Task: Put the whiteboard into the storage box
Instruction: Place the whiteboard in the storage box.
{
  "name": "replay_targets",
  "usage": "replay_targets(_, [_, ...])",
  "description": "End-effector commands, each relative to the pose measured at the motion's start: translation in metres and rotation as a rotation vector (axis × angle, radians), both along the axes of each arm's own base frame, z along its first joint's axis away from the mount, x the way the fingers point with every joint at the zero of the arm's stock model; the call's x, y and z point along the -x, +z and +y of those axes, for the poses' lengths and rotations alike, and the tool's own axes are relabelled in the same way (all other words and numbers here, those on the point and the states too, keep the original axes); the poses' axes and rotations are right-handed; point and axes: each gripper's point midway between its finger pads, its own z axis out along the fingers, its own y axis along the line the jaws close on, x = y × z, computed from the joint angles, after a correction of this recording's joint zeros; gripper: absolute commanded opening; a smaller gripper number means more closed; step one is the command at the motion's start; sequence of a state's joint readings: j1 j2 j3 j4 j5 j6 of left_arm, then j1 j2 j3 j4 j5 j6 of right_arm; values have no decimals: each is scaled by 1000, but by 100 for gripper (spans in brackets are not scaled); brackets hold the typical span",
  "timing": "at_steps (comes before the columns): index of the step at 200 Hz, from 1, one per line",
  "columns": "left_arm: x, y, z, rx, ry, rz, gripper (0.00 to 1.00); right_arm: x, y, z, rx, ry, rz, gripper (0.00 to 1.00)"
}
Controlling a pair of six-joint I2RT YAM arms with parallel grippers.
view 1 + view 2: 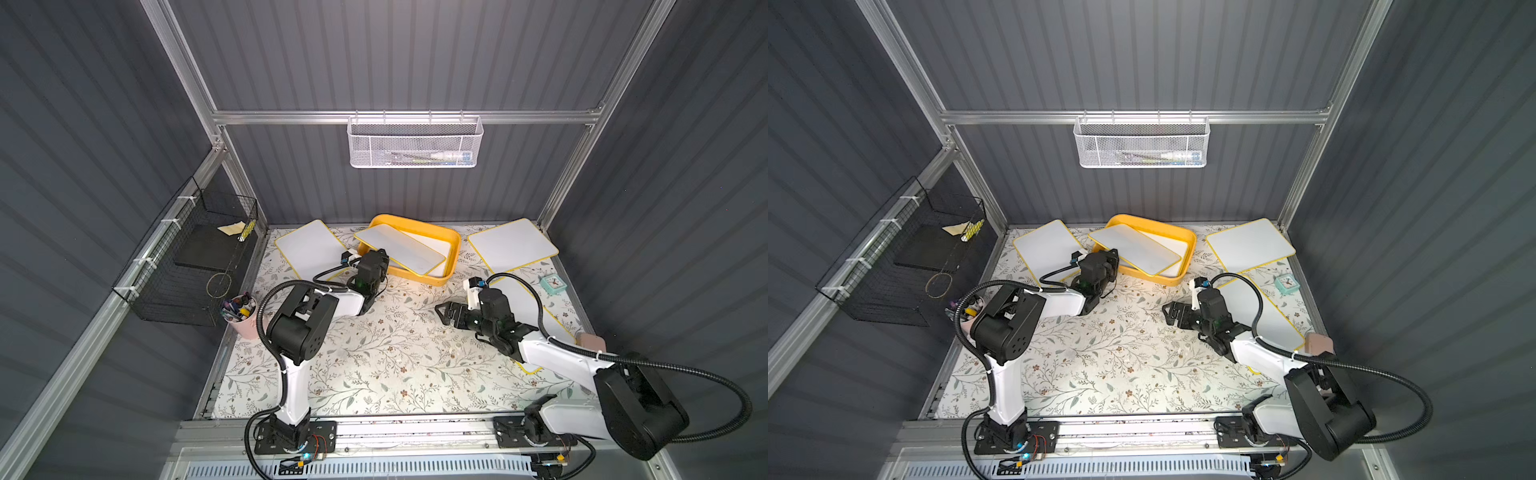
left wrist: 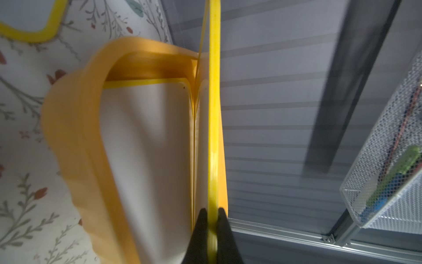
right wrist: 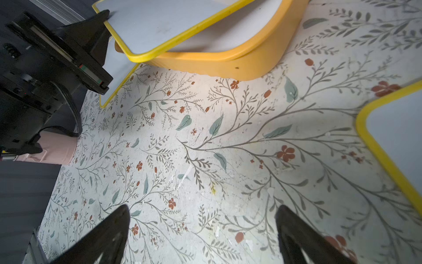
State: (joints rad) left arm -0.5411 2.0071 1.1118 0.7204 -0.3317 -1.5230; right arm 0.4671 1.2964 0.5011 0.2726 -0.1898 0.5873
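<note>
On the worktop (image 1: 374, 353), the storage box (image 1: 432, 280) sits at twelve o'clock. Released now, the whiteboard (image 1: 399, 247) may hang skewed on its rim, since it lies slanted over another board (image 1: 438, 255) inside. It is thin, white, yellow-edged and round-cornered. The left pincer (image 2: 212, 214) pinches its eight-o'clock edge; the right pincer (image 3: 203, 209), toward four o'clock, gapes empty.

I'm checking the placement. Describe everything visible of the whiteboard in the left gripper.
The whiteboard is a thin, flat white panel with rounded corners and a yellow, plastic-looking rim. It sits tilted over the storage box, above a second board lying inside, one end overhanging the box's rim. The left gripper is shut on its edge there.
</note>
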Motion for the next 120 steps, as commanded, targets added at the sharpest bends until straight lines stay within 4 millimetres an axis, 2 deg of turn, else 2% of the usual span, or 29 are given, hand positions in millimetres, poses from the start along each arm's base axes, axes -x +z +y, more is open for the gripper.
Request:
replay_targets(1, [-9, 20, 1, 25, 88, -9, 0, -5, 3, -2, 4, -16, 3, 99])
replay_targets(67, [-3, -2, -13, -31, 99, 156, 0, -5, 3, -2, 0, -19, 4, 99])
replay_targets(111, [-6, -13, -28, -23, 59, 166, 0, -4, 2, -3, -2, -20, 8, 99])
replay_targets(120, [-7, -14, -30, -33, 51, 172, 6, -5, 1, -2, 0, -18, 10, 99])
